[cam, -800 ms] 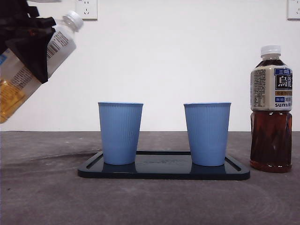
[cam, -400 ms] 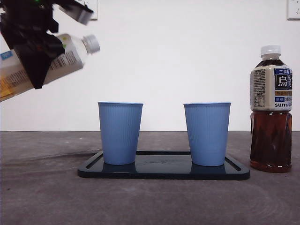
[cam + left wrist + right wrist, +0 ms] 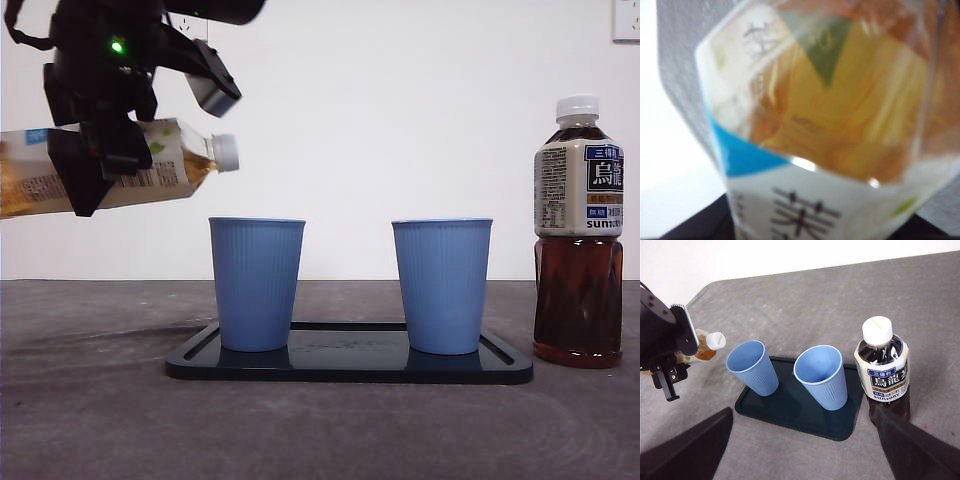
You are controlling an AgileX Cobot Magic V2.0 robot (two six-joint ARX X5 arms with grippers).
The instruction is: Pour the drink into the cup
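Front view: left gripper (image 3: 95, 150) clamped around tea bottle (image 3: 150, 165), held nearly level, white cap (image 3: 226, 152) still on, just above and beside the nearer cup (image 3: 257, 283). Second cup (image 3: 442, 285) shares the tray (image 3: 350, 365). Dark bottle (image 3: 579, 235) stands close beside the tray. Right gripper (image 3: 800, 450) open, holding nothing.

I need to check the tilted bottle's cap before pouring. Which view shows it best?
The front view: the white cap shows in clear profile on the tilted bottle, beside the left cup. The right wrist view shows it small; the left wrist view shows only the blurred label.
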